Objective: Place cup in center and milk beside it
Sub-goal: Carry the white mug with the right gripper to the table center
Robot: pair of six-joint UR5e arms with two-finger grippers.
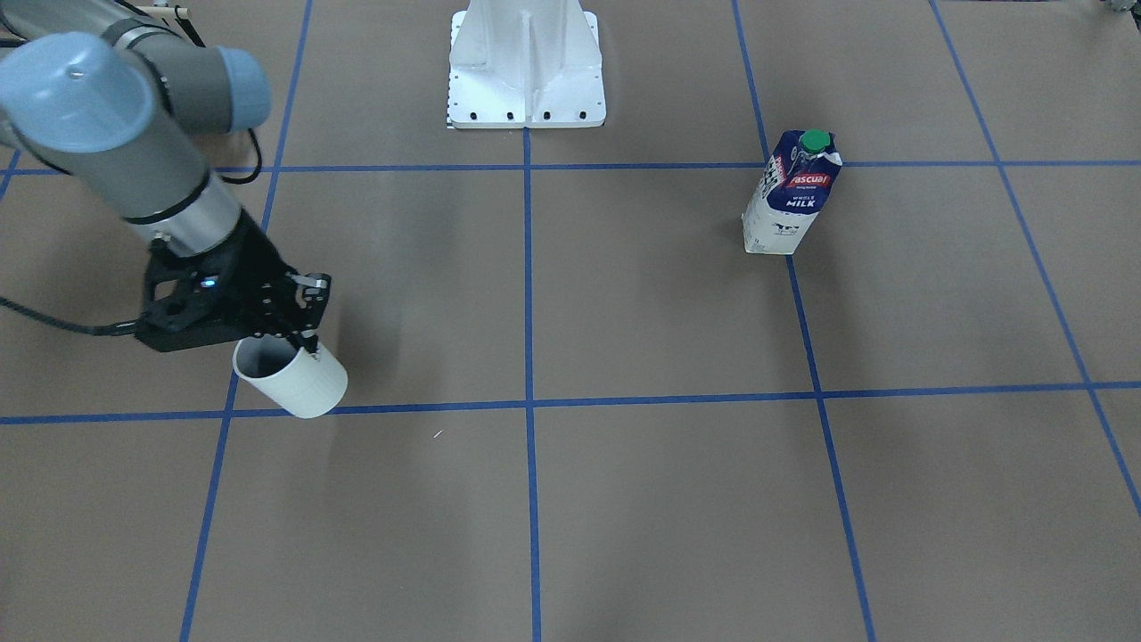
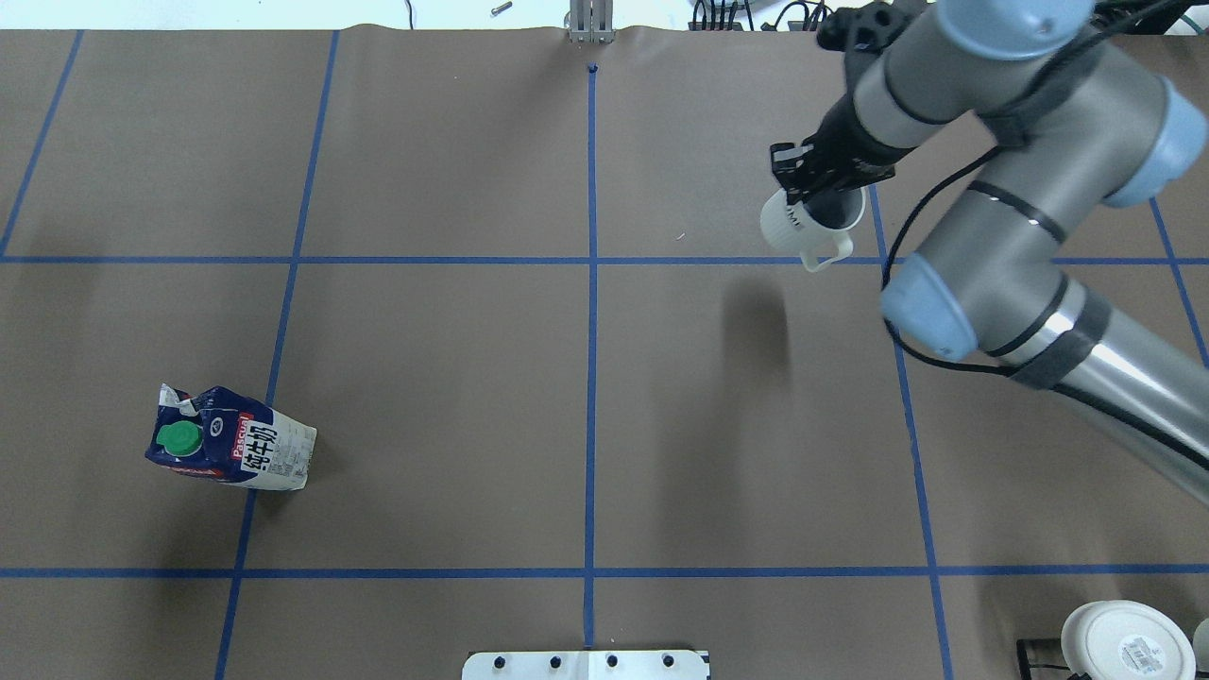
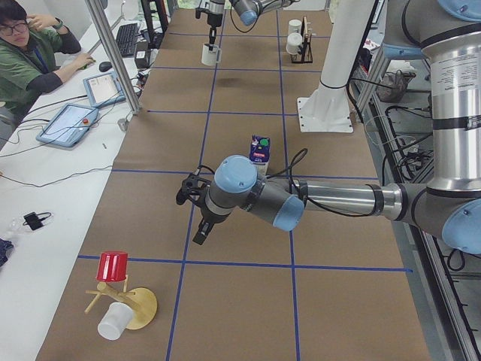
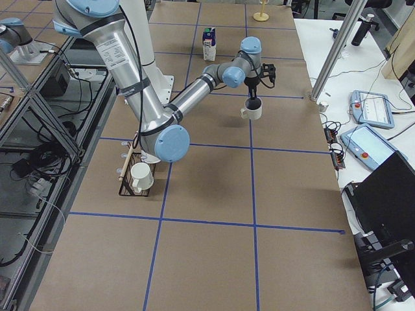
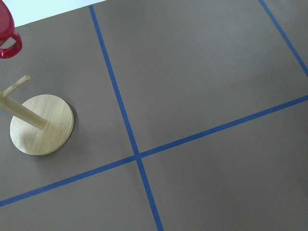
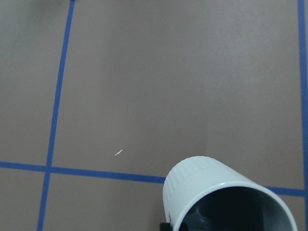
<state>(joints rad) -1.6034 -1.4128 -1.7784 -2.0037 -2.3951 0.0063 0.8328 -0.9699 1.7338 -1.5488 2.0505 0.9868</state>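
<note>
Big brown table (image 1: 669, 499) with blue tape lines (image 1: 532, 517), under everything. Right arm (image 2: 1020, 236) stretched out long over it. Left arm (image 3: 331, 199) high over the other end of the table.

Tall milk (image 1: 789, 196) standing straight up, green cap (image 1: 813, 141) on top and shut. A long way from the right hand (image 1: 299, 325), right across the table, past the middle. Much closer to the left hand (image 3: 199, 229), just a little further in toward the middle from it. So probably a job for that arm later.

Small white cup (image 1: 299, 379) hanging under the right hand, up off the table and tipped a little, its shadow apart from it. Pinched by the rim, one finger inside and one outside. Nothing in the cup, only dark grey walls. Handle sticking out on the side toward the robot.

Center (image 2: 590, 416) off to the side of the right hand, toward the milk, and a bit closer to the robot's base. No cup or milk there yet.

Next, most likely: carry the cup that way, turn it straight, set it down by the blue line. Careful with the tip, or down on its edge and over.

Left hand: can't tell if spread or pressed together, seen only from far off at the side
</note>
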